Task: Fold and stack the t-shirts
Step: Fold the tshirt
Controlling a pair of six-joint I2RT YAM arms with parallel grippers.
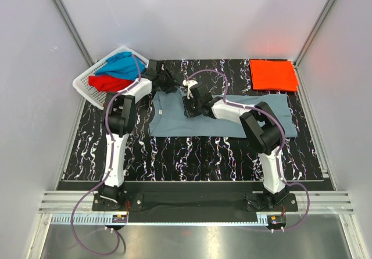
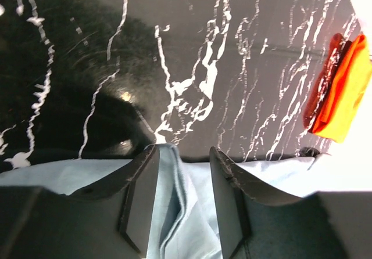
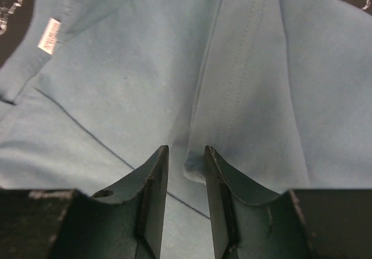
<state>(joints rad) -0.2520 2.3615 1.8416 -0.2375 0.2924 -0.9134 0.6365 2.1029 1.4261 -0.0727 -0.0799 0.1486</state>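
Black white-veined counter (image 1: 192, 154) carries the grey-blue t-shirt (image 1: 221, 128) spread flat across its middle. White slotted basket (image 1: 84, 85) at the far left corner holds the bright blue t-shirt (image 1: 119, 67) and the red t-shirt (image 1: 107, 83); the orange-red t-shirt (image 1: 273, 75) lies folded at the far right corner. Left jaws are closing on the grey-blue t-shirt's far left edge, right jaws are part open at a raised fold just beside

**Two arms reach out, two grippers are about to pinch**

The left arm (image 1: 118, 117) stretches far forward. The left gripper (image 2: 183, 154) is down low, closing on a fold of the grey-blue t-shirt (image 2: 174, 212). The right arm (image 1: 264, 132) bends over to the left. The right gripper (image 3: 186, 153) is part open at the same shirt.
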